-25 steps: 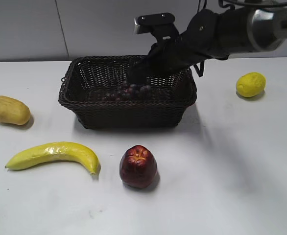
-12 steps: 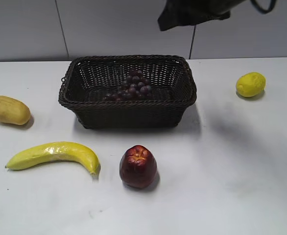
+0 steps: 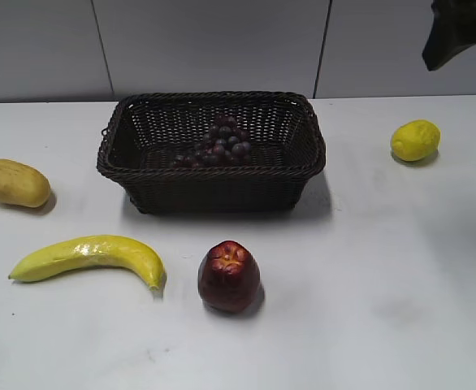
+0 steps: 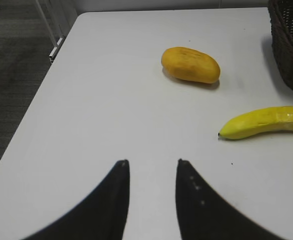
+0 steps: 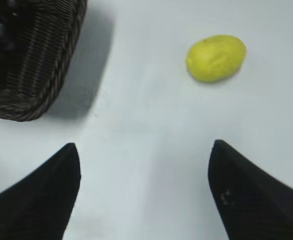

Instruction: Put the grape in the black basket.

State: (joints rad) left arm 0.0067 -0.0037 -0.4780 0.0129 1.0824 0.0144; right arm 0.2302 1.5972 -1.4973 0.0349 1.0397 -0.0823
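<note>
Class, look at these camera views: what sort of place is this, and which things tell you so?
Probably a robot test bench in a lab, not a kitchen: a bare white table against plain grey wall panels, with fruit laid out apart around a basket and the right end effector open above.

The black basket [image 3: 211,151] sits toward the back of the table [image 3: 368,268], near its middle, with the grape [image 3: 215,148] bunch lying inside it. Left of the basket lies a mango [image 3: 13,182], well apart from it. In front of the basket, to the left, lies a banana [image 3: 88,257]; an apple [image 3: 229,275] stands just right of the banana's end. A lemon [image 3: 415,140] rests well right of the basket.
</note>
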